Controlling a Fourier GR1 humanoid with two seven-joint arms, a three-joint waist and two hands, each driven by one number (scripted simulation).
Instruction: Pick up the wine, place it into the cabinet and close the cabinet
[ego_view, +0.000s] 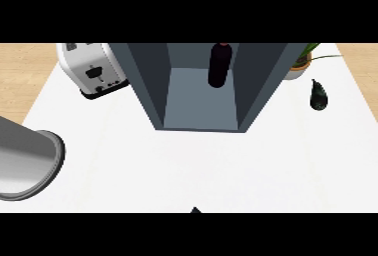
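Wine bottle (219, 65) stands inside the open cabinet (258, 85). Toaster (92, 70) sits just left; a potted plant (299, 65) and dark eggplant (318, 95) right. Neither hand shows; no readable writing.

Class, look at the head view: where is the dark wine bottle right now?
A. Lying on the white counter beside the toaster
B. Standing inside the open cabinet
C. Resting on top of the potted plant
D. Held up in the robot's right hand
B: the wine bottle stands inside the open cabinet, between its walls, and no hand is around it.
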